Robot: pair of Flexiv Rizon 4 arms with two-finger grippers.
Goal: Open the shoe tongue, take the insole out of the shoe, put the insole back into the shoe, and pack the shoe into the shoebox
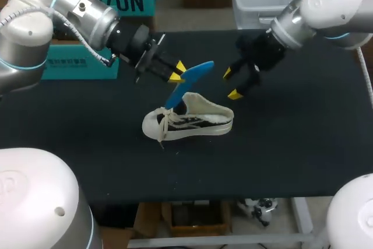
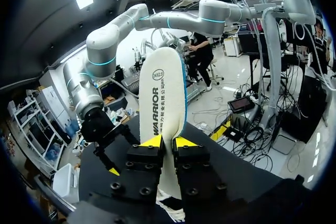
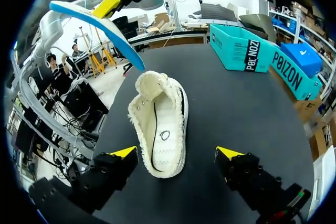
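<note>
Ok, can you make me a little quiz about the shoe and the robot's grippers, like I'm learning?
1. True or false: the insole is lying inside the shoe.
2. Fill in the word: the fingers of the right gripper are ____.
3. Which one holds the insole?
A. the left gripper
B. the right gripper
C. neither

Key
1. False. The insole is held up in the air above the shoe.
2. Open. Nothing is between them.
3. A. The left gripper pinches the insole from both sides.
</note>
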